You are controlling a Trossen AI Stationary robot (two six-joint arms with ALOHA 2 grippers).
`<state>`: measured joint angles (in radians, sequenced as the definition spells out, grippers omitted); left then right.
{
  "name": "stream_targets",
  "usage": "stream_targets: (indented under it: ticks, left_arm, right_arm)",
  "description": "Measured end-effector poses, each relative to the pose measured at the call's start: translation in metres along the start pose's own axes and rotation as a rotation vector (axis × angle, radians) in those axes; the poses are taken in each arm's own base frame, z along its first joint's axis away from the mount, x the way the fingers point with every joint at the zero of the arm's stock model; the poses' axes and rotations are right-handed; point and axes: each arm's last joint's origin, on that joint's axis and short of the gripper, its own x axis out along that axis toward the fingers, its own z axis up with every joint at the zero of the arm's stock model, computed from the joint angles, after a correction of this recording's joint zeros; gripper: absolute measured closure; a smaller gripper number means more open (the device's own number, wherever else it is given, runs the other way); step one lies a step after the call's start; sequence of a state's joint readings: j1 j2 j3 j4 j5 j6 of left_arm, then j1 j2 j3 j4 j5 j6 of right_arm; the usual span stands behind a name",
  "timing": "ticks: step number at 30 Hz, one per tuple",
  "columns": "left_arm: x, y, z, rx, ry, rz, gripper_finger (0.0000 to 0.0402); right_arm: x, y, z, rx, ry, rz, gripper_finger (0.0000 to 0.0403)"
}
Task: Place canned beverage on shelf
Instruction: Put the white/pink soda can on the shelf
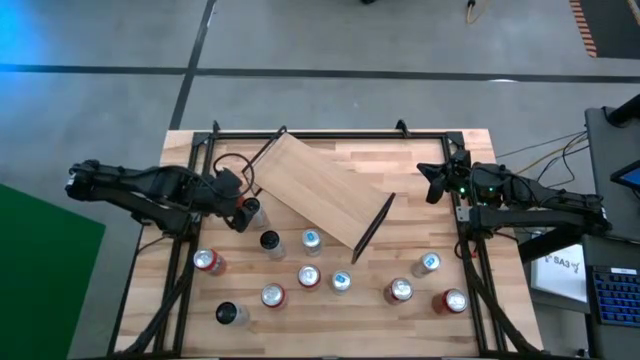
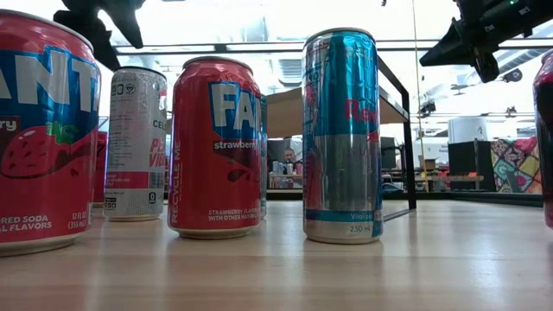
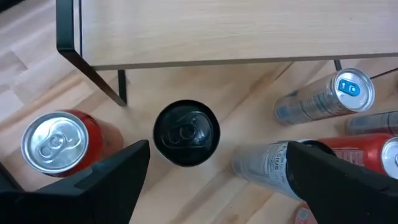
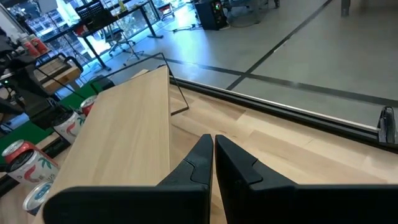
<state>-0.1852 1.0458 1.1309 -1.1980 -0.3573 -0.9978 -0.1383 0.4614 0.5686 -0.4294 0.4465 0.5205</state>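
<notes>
- Carrying everything is the butcher-block worktop [image 1: 330,300], with a thin black frame running along its far edge and down both side edges.
- Lying askew near the worktop's far edge is the shelf [image 1: 318,188], a light-wood plank turned diagonally, with a thin black metal frame at each short end; no can stands on it.
- At the worktop's left edge the left arm reaches inward, and the left gripper [image 1: 243,209] hangs above the worktop just off the shelf's nearer left corner, its jaws spread wide with nothing clamped.
- Seen from the left wrist, a black can [image 3: 186,132] stands upright below and between those spread fingers [image 3: 112,180], near one leg of the shelf frame; the fingers do not touch it.
- By the right edge, near the far corner, the right gripper [image 1: 433,180] is raised clear of the worktop, its jaws pressed together on nothing, pointing toward the shelf.
- About 11 cans stand upright in 2 loose rows across the near half of the worktop, well apart from one another.
- Among them are a red can [image 1: 207,262] near the left edge, a slim blue-and-silver can [image 1: 311,240] near the shelf's near corner, and another red can [image 1: 452,301] toward the near right corner.
</notes>
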Motion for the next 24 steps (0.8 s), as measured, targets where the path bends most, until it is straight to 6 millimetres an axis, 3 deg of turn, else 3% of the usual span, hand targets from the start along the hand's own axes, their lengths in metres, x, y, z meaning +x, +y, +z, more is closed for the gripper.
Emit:
stream_targets:
  ticks: [24]
  left_arm:
    - [0.026,-0.013,0.002,0.066,0.022,0.139,0.0036]
  right_arm:
    - [0.0,0.0,0.0,0.001,0.001,0.001,0.0394]
